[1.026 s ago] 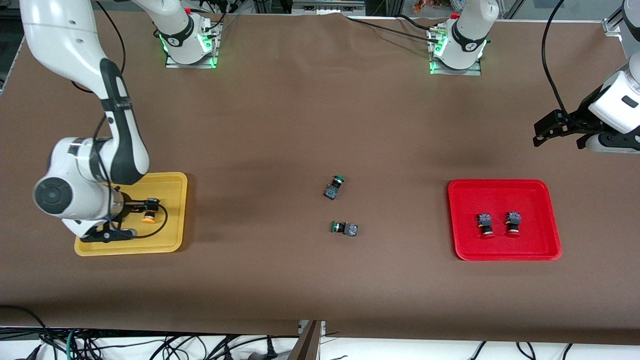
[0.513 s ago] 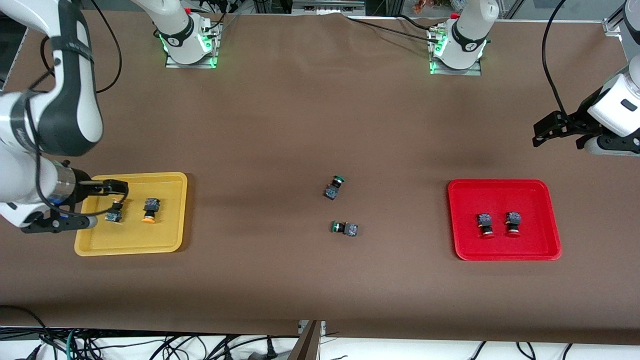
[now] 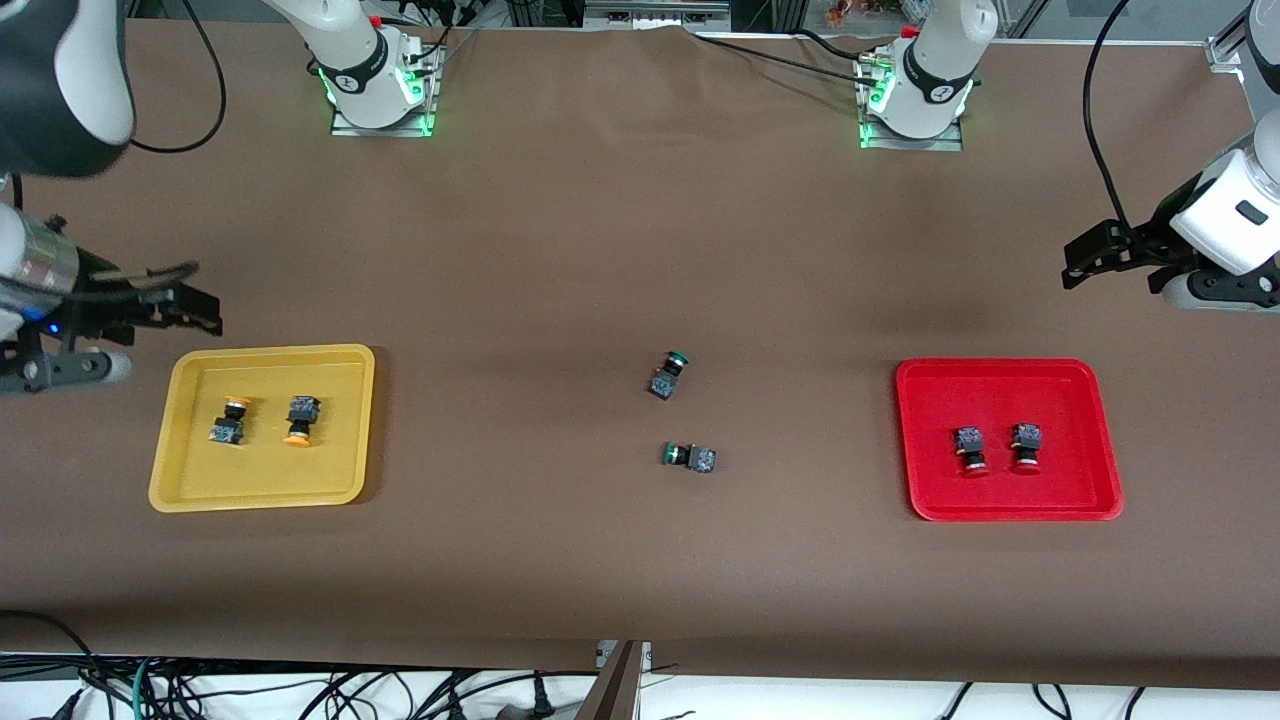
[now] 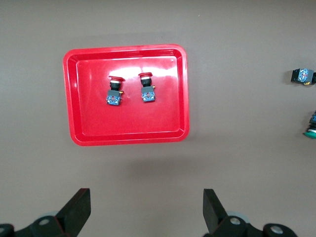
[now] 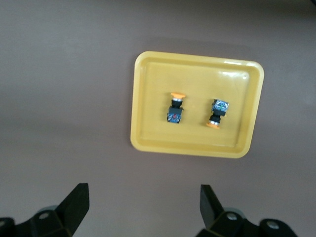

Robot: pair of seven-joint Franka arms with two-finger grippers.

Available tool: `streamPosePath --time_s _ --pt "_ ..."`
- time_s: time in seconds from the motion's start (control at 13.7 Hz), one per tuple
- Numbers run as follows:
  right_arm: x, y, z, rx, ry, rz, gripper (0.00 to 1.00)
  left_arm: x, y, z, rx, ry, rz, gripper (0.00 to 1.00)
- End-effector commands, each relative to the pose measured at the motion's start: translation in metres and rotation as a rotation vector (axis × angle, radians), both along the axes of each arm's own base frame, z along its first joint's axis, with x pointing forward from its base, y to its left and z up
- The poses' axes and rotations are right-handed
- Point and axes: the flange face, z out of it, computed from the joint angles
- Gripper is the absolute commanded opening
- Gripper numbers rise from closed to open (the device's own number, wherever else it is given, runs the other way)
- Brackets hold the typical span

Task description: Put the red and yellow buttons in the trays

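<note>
The yellow tray (image 3: 262, 428) holds both yellow buttons (image 3: 229, 419), lying side by side and apart, caps pointing opposite ways; the red tray (image 3: 1005, 440) holds both red buttons (image 3: 969, 449), side by side with caps toward the front camera; so by my judgement the sorting is done and the step in hand is only a clean retreat

The right gripper (image 3: 185, 310) hangs with jaws spread wide and empty over bare table just off the yellow tray's rim, toward the robots' bases; in its wrist view the tray sits ahead of the open fingers (image 5: 74, 205), nothing between them; the left gripper (image 3: 1095, 262) hangs likewise, jaws wide and empty, over bare table off the red tray and toward the bases; its wrist view shows the red tray ahead of the fingertips (image 4: 76, 212), well apart from them

Two green buttons (image 3: 668, 373) lie on the table between the trays, apart from each other, far from either pair of jaws; they are no part of the task and should stay where they are

To finish well, I would keep both pairs of jaws open and high, draw each arm away from its tray without crossing low over the rim, and avoid sweeping cables past the trays; the buttons look light and loose, so a nudge to a tray could tip or roll them
</note>
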Motion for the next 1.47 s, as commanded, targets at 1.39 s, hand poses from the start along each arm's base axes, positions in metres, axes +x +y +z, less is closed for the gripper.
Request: streamPosePath --time_s 1.39 --pt "-0.054 -0.024 0.045 0.014 0.028 -0.012 1.0 0.002 -0.005 0.008 -0.024 0.005 -0.001 1.0"
